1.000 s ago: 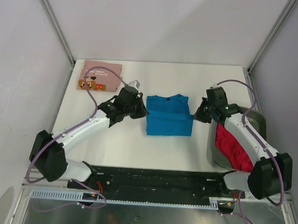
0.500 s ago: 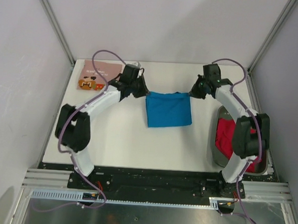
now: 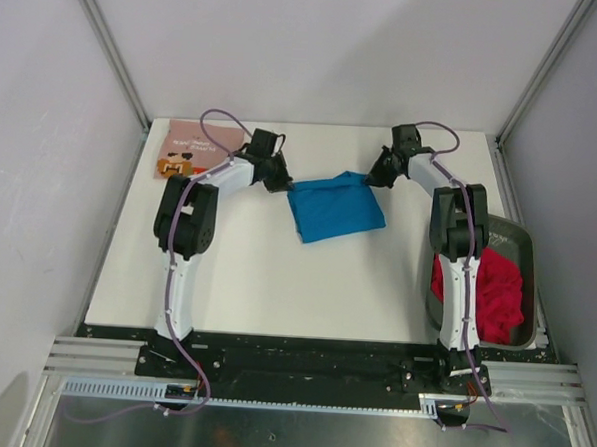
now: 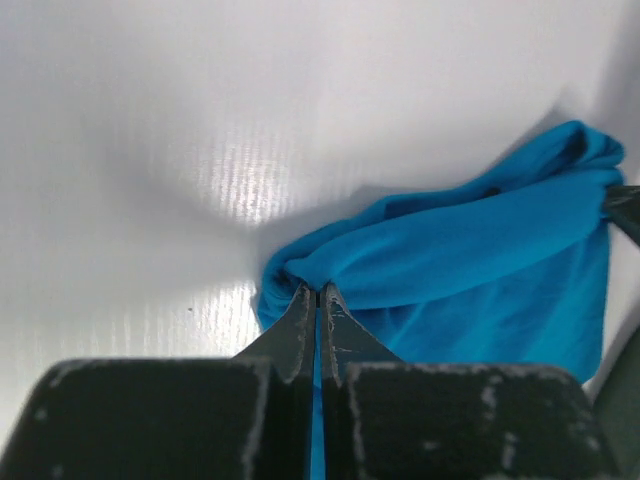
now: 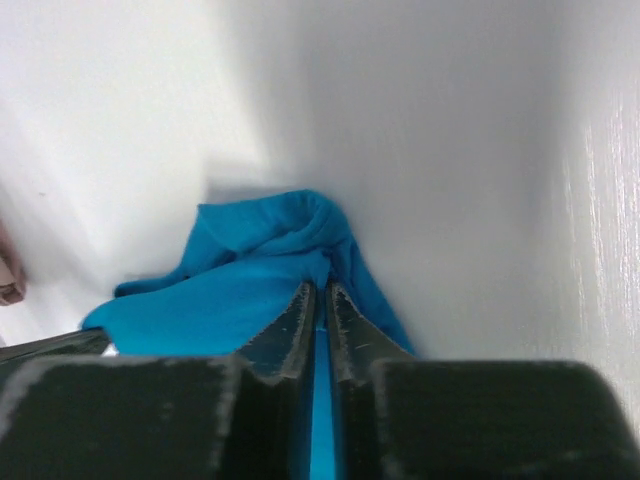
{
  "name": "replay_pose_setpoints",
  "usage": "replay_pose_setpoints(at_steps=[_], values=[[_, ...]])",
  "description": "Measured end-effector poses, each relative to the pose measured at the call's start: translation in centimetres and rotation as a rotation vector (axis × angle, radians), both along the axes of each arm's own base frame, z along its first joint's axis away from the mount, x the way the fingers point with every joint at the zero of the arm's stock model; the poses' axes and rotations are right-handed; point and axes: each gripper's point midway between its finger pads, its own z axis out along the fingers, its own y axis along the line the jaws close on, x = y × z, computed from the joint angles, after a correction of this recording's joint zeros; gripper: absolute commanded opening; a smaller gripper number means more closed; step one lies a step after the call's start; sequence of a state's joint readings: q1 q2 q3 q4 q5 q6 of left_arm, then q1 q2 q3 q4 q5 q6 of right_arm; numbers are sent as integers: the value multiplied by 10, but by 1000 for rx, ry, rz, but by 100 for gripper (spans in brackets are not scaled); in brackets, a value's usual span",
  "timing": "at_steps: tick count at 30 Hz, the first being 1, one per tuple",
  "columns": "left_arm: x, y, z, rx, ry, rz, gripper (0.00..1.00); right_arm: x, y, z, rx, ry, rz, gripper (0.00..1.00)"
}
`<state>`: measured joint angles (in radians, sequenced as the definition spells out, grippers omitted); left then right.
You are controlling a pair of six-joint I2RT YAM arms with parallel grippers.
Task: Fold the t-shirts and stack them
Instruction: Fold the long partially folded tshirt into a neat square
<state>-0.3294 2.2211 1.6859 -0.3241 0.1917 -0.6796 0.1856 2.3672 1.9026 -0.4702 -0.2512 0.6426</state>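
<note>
The bright blue t-shirt [image 3: 335, 206] lies partly folded at the table's far middle, its far edge lifted. My left gripper [image 3: 281, 184] is shut on its far left corner [image 4: 300, 275]. My right gripper [image 3: 373, 178] is shut on its far right corner [image 5: 322, 262]. The blue cloth shows between both pairs of fingers in the wrist views. The pink printed t-shirt [image 3: 193, 148] lies folded at the far left corner. The red t-shirt [image 3: 483, 291] is bunched in the dark grey basket [image 3: 522, 257] on the right.
Both arms stretch far forward over the table [image 3: 275, 282]. Grey enclosure walls with metal posts [image 3: 107, 53] stand close behind and beside the table. The black rail [image 3: 301, 359] runs along the near edge.
Both grippers have carried the blue t-shirt's edge farther toward the back of the table, folding it over. The shirt now looks smaller and skewed. Both arms are stretched out.
</note>
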Motion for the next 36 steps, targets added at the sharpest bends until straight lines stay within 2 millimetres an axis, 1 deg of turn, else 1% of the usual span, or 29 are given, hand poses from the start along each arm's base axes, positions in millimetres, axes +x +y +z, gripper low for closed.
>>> replay_pose_setpoints(at_steps=[2,3,5,8,11,14,18,21,23,24,25,27,28,30,32,34,36], values=[[-1,3,-10,4,21,5,0,6,1,6,11,-17,1,29],[0,3,-12,3,23,6,0,9,1,10,11,-26,-3,32],[1,4,-11,2,18,8,0,15,-1,16,6,-49,-6,39],[3,4,-10,0,10,9,0,18,-3,18,-5,-62,-9,45],[4,5,-8,-3,2,12,0,16,-7,16,-28,-64,-18,48],[2,9,-5,-1,-4,23,0,2,-14,16,-52,-54,-31,49],[-2,18,2,0,-6,54,4,-18,-20,29,-82,-65,-36,50],[2,25,4,-1,-13,77,10,-24,-21,44,-100,-101,-33,51],[4,28,5,-2,-18,86,15,-25,-16,49,-102,-127,-23,51],[4,29,4,-3,-18,88,19,-27,-13,50,-104,-133,-14,51],[5,30,4,-3,-18,91,26,-30,-10,48,-107,-133,-6,51],[4,32,2,-3,-13,96,42,-36,-4,41,-115,-124,12,51],[3,33,0,-3,-12,99,46,-41,-2,35,-119,-112,20,50],[-3,37,-7,4,5,105,51,-52,1,22,-132,-82,39,50],[-10,40,-9,13,17,110,53,-63,2,10,-146,-52,53,50],[-16,43,-6,15,18,112,54,-71,1,2,-161,-30,58,49],[-22,45,0,15,12,111,55,-76,1,3,-171,-33,59,48]])
